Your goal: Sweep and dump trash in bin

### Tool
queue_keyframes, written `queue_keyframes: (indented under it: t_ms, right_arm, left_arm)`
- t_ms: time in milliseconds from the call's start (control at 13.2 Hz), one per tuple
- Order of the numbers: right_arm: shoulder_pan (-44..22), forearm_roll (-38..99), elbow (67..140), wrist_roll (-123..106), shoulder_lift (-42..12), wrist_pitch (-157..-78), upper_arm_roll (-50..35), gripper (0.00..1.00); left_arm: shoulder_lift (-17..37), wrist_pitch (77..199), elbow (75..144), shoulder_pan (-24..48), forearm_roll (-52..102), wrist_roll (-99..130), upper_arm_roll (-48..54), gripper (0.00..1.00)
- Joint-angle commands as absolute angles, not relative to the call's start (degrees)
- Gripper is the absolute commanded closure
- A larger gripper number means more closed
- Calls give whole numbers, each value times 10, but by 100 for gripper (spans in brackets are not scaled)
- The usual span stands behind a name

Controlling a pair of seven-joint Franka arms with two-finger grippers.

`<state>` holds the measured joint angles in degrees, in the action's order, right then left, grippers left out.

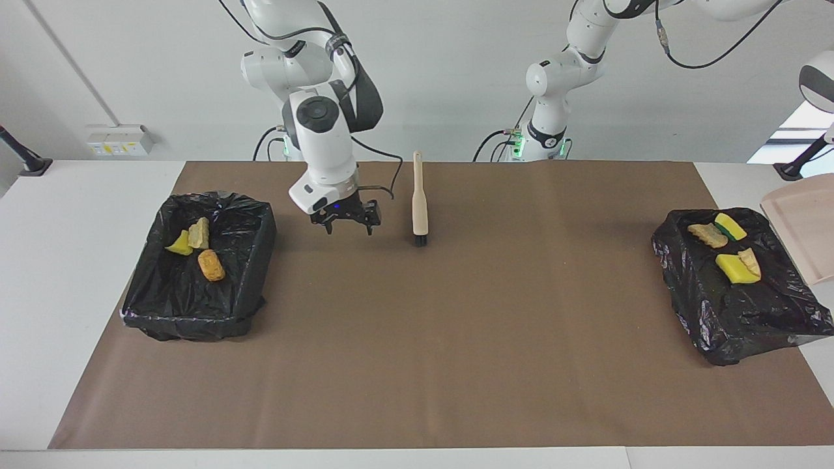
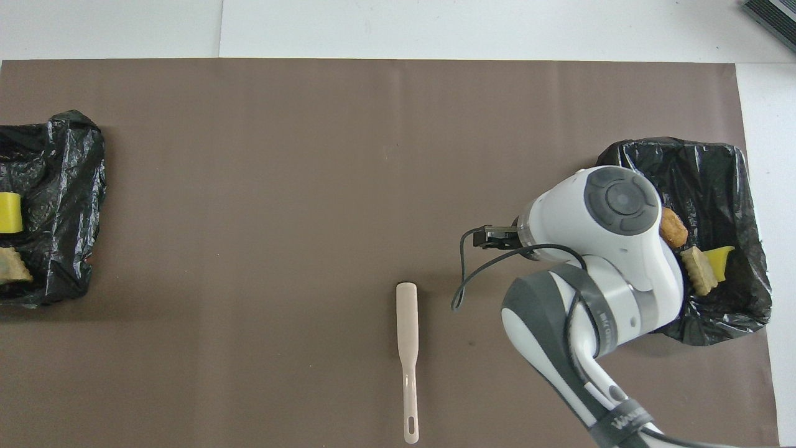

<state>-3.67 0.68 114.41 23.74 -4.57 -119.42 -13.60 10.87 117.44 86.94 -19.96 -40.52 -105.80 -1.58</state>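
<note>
Trash binned, brush laid down, right gripper [image 1: 345,221] released.

The right gripper hangs empty with fingers spread over the tabletop [image 1: 417,339], the brush [image 1: 420,202] lying just beside it, judged set down since nothing is left to sweep. Three trash pieces [image 1: 199,247] sit in the bin [image 1: 195,306] at its other side; four [image 1: 726,251] fill the bin [image 1: 749,326] well apart. The left gripper, unseen, is clenched; that arm is moving.
</note>
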Motion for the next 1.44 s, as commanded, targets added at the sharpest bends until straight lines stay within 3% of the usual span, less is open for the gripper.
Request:
queue_keyframes:
  t_ms: [0, 227, 680, 1361]
  right_arm:
    - [-5, -5, 1123, 231, -45, -1184, -141, 0]
    - [26, -6, 1093, 225, -33, -1168, -134, 0]
    - [79, -18, 937, 161, -9, -933, -133, 0]
    - [124, -6, 938, 111, 26, -911, -134, 0]
  left_arm:
    - [106, 1105, 825, -145, -361, -1031, -19, 100]
    - [105, 1066, 824, -72, -318, -921, -19, 100]
    - [114, 1005, 852, 71, -216, -651, -17, 100]
    - [213, 1063, 845, 252, -55, -88, -12, 100]
